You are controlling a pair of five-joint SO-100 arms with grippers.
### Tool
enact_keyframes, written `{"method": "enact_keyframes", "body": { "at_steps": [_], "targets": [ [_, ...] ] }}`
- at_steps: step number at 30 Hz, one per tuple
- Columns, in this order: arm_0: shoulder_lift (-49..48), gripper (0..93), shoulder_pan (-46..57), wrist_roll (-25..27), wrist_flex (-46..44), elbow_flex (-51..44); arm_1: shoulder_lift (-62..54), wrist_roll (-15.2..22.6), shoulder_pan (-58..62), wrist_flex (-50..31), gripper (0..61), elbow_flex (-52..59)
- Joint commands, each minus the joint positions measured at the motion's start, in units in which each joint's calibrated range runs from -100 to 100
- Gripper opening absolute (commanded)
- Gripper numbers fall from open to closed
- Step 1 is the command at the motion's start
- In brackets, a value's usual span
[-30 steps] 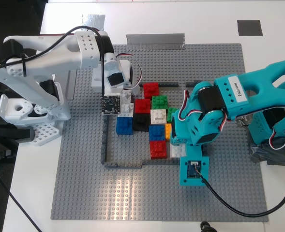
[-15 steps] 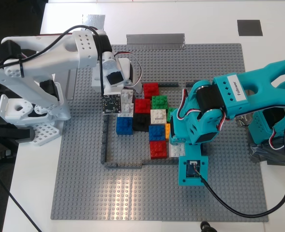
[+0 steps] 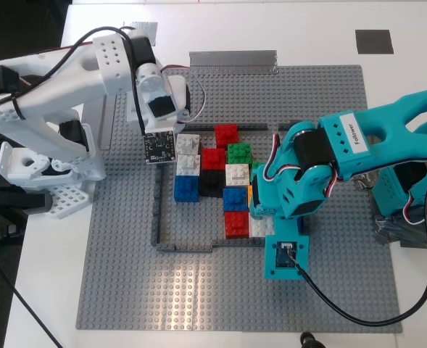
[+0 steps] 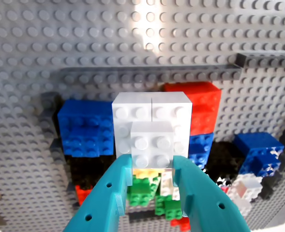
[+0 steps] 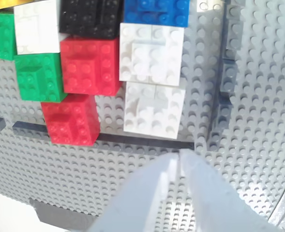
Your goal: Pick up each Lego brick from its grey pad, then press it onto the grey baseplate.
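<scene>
A white brick [image 4: 152,143] sits between the teal fingers [image 4: 114,191] of my first end effector [image 4: 152,171], which is clamped on it; the brick rests on a larger white block [image 4: 151,116] inside the frame, with red [image 4: 200,108] and blue [image 4: 82,128] bricks either side. In the exterior view this spot is mostly hidden under the teal arm; only a white patch [image 3: 260,226] shows beside a red brick [image 3: 236,224], so whether the brick is pressed fully home is unclear. My first end effector [image 3: 262,230] stands near the frame's corner toward the exterior view's lower right.

Two more white bricks [image 5: 154,107] [image 5: 151,53] lie in line near the frame wall [image 5: 152,141]. My second end effector [image 5: 177,162], white, has its fingers together, holding nothing, hanging just outside that wall. In the exterior view it [image 3: 160,145] is at the frame's upper left, over the baseplate [image 3: 126,275].

A dark grey pad [image 3: 374,40] lies on the tabletop [image 3: 307,29] at the exterior view's upper right.
</scene>
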Motion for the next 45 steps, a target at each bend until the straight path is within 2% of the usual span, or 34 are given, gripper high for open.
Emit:
{"method": "enact_keyframes", "body": {
  "at_steps": [1,4,11,21,28,34,41,45],
  "targets": [
    [-0.27,0.0,1.10,-0.18,-0.69,0.06,-6.25,0.98,-2.09,4.43,0.2,-7.90],
    [-0.27,0.0,1.83,-0.18,-0.69,0.15,-8.82,2.20,-3.76,6.06,0.2,-9.80],
    [-0.27,0.0,2.84,0.16,-0.77,2.32,-12.17,7.72,-8.62,11.92,0.2,-14.77],
    [-0.27,0.0,2.84,-0.13,-2.23,3.76,-11.31,12.85,-17.18,19.49,0.2,-26.86],
    [-0.27,0.0,2.26,-0.13,-2.64,3.67,-11.66,17.30,-22.91,17.78,0.2,-26.05],
    [1.79,0.0,2.19,-0.13,-2.64,3.58,-11.40,17.10,-29.37,14.03,0.2,-23.88],
    [3.25,0.0,2.48,-0.13,-3.37,3.04,-12.17,13.88,-38.22,11.35,0.2,-21.00],
    [3.34,0.0,2.41,-0.18,-4.43,3.04,-10.28,13.49,-43.88,8.74,0.2,-21.72]
  ]
}}
